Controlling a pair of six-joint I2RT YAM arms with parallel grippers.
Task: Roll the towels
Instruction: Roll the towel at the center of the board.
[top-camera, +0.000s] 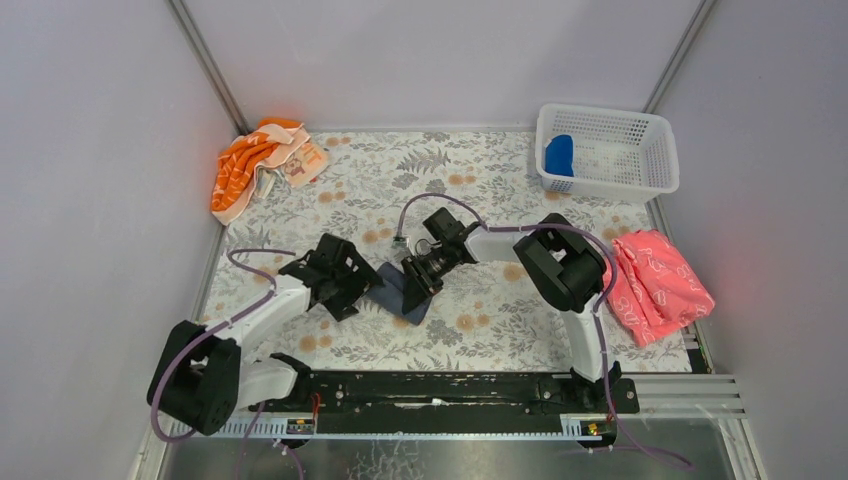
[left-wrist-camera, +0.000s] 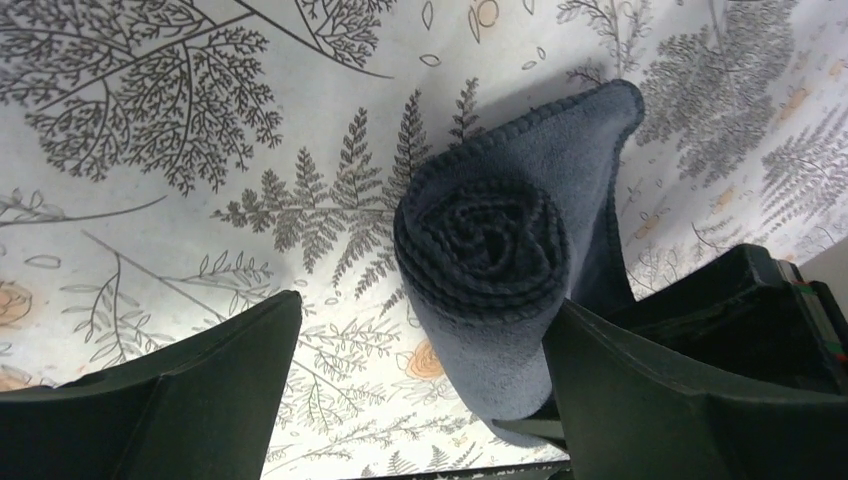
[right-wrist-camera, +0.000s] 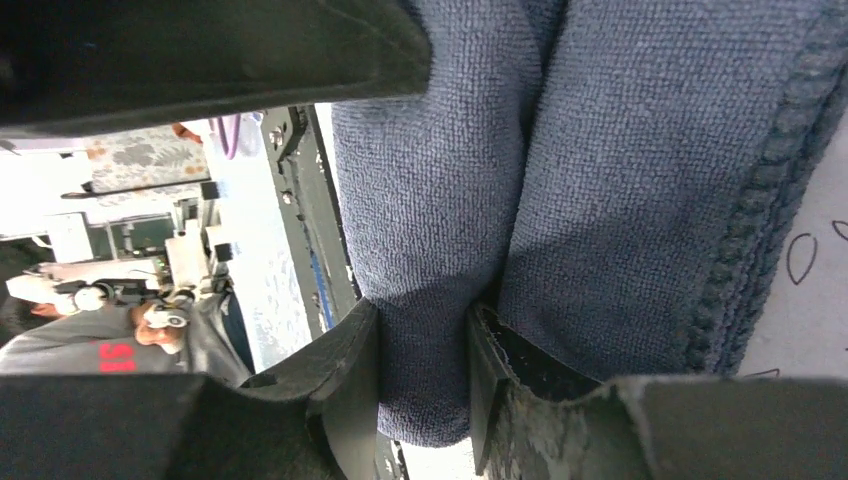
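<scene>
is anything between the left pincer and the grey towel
Nothing visible does. The grey towel, partly rolled, lies right at the open left pincer, reaching into its gap. The right pincer is shut on a fold of it.

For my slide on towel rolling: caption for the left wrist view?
Dark grey towel rolled into a spiral on the fern-print tablecloth, ahead of the left gripper's open fingers.

We find one towel on the table near its middle, between the left gripper on its left and the right gripper on its right. A basket stands in the far right corner, a second towel in it. A cloth heap lies far left, another cloth at the right edge.
</scene>
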